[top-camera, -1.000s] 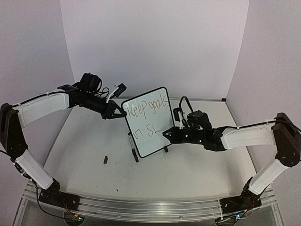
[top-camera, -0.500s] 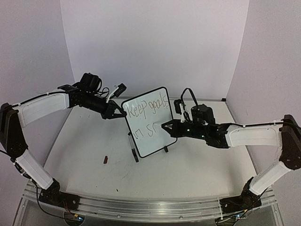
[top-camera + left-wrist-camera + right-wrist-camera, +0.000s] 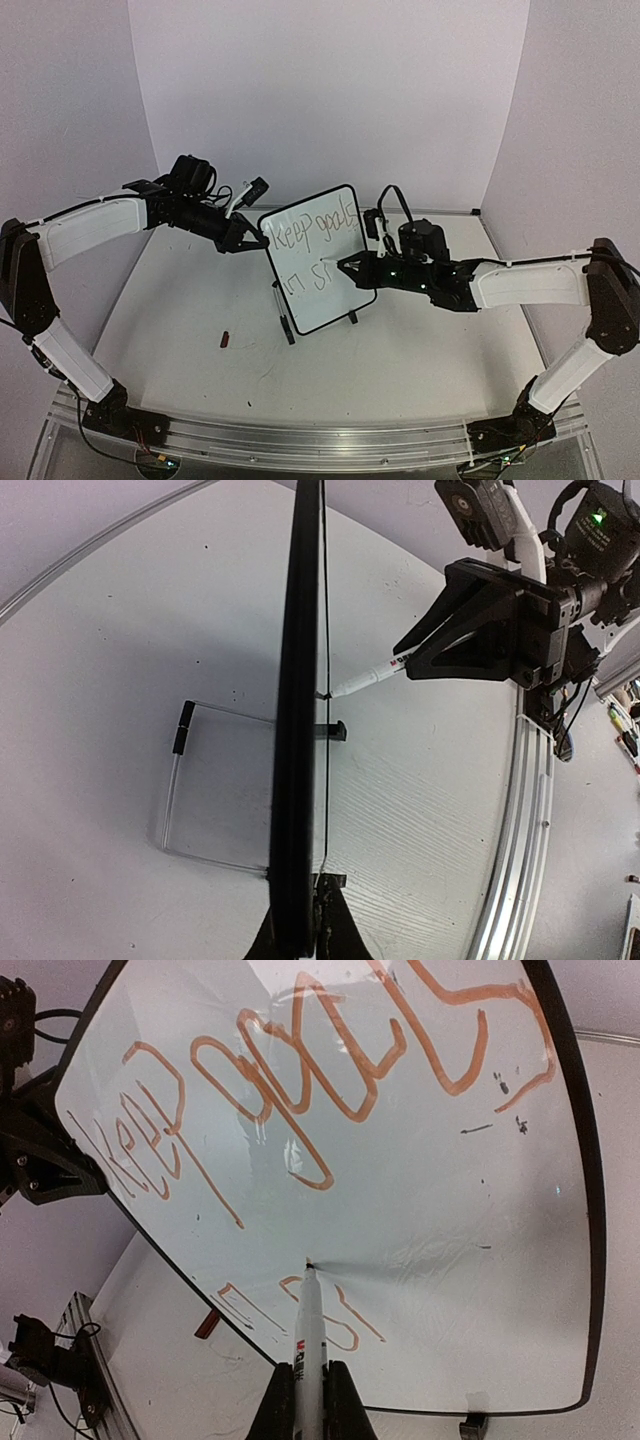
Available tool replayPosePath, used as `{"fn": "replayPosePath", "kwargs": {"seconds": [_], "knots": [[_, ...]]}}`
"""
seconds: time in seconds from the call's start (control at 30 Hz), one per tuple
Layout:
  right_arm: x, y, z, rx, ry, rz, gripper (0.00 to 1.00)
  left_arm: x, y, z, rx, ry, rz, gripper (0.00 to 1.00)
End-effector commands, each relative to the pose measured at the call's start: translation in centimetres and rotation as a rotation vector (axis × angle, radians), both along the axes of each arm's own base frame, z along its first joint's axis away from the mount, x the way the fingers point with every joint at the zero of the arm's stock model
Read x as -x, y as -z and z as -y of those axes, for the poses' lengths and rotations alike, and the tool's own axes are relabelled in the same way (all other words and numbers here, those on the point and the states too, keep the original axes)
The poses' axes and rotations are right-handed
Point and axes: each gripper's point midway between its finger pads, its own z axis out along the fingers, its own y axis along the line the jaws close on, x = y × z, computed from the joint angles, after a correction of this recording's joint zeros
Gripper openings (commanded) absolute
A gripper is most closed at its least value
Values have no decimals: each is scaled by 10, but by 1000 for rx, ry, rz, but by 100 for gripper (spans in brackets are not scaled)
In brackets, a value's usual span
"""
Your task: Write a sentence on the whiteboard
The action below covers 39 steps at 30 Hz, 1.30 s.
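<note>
The whiteboard [image 3: 312,262] stands tilted on the table, seen edge-on in the left wrist view [image 3: 298,680]. My left gripper [image 3: 246,241] is shut on its upper left edge, the jaws [image 3: 312,942] pinching the black frame. The sentence [image 3: 300,1090] reads "Keep goals" in orange strokes, with a few letters of a second line [image 3: 330,1310] below. My right gripper [image 3: 308,1405] is shut on a white marker [image 3: 310,1335]. The marker's tip rests on the board just above that second line. From above, the right gripper [image 3: 350,264] sits at the board's right half.
A small red-brown cap [image 3: 225,339] lies on the table left of the board's black feet [image 3: 289,334]. A clear wire stand [image 3: 175,780] lies behind the board. An aluminium rail [image 3: 320,440] runs along the near edge, and walls close in on three sides.
My right gripper has risen and moved slightly left along the board's face with the marker. The second line's last letter has kept its shape. The left arm has held still.
</note>
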Motion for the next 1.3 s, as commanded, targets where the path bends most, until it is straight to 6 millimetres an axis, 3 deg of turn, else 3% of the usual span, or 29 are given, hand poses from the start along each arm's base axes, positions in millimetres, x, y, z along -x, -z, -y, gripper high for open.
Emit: {"fn": "replayPosePath", "kwargs": {"seconds": [0.0, 0.43, 0.77, 1.0, 1.27], "knots": [[-12, -18, -2, -29, 46, 52, 0, 2, 6, 0, -23, 10, 9, 0], [-9, -19, -2, -31, 33, 56, 0, 1, 6, -1, -25, 8, 11, 0], [18, -40, 5, -74, -57, 76, 0, 1, 6, -1, -25, 8, 9, 0], [24, -24, 21, -60, -67, 42, 0, 2, 7, 0, -24, 10, 6, 0], [15, -9, 21, -39, -72, 17, 0, 1, 8, 0, -28, 8, 4, 0]]}}
